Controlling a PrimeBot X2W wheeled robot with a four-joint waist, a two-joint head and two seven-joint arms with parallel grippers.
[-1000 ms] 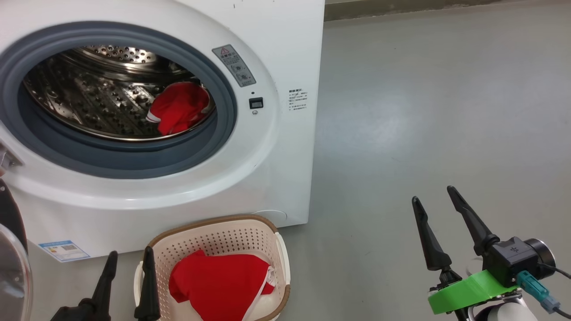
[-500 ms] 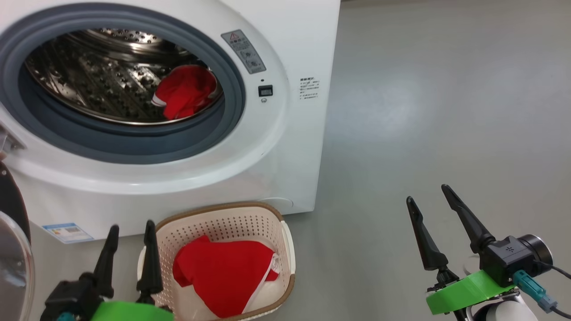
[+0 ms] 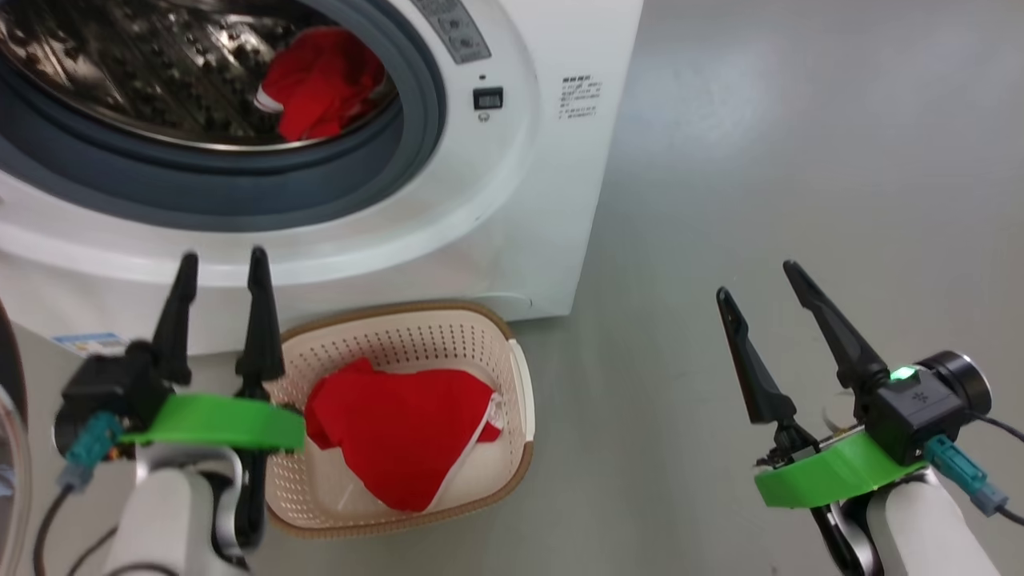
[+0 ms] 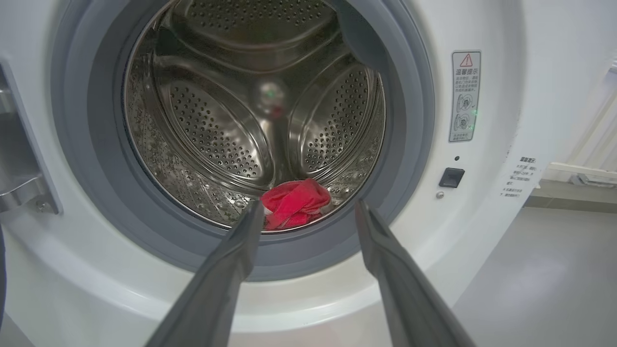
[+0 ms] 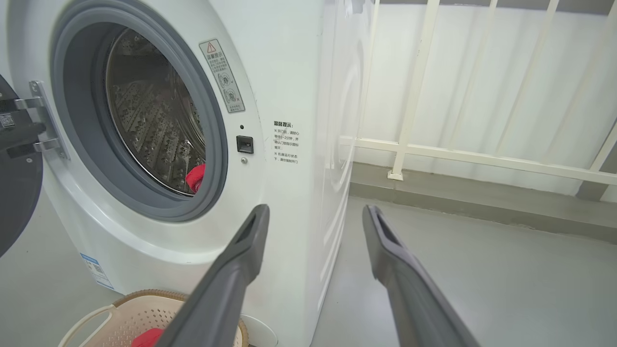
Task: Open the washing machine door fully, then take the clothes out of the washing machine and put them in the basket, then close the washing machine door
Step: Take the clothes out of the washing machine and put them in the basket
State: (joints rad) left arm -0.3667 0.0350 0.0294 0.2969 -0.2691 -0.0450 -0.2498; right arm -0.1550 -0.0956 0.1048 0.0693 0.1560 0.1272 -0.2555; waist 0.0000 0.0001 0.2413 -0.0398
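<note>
The washing machine [image 3: 520, 200] has its door [image 5: 17, 207] swung wide at left, leaving the drum [image 4: 217, 120] reachable; the basket [image 3: 448, 328] sits just below the opening, handy for dropping; one red garment [image 3: 400, 432] lies inside it, a second garment [image 3: 320, 80] low in the drum; the left gripper [image 3: 222, 258] aims released, empty fingers there; the right gripper [image 3: 758, 280] hangs aside, likewise released; the warning label [image 4: 465, 96] reads 温馨提示.

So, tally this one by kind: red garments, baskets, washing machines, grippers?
Red garments: 2
Basket: 1
Washing machine: 1
Grippers: 2, left gripper and right gripper
Total: 6
</note>
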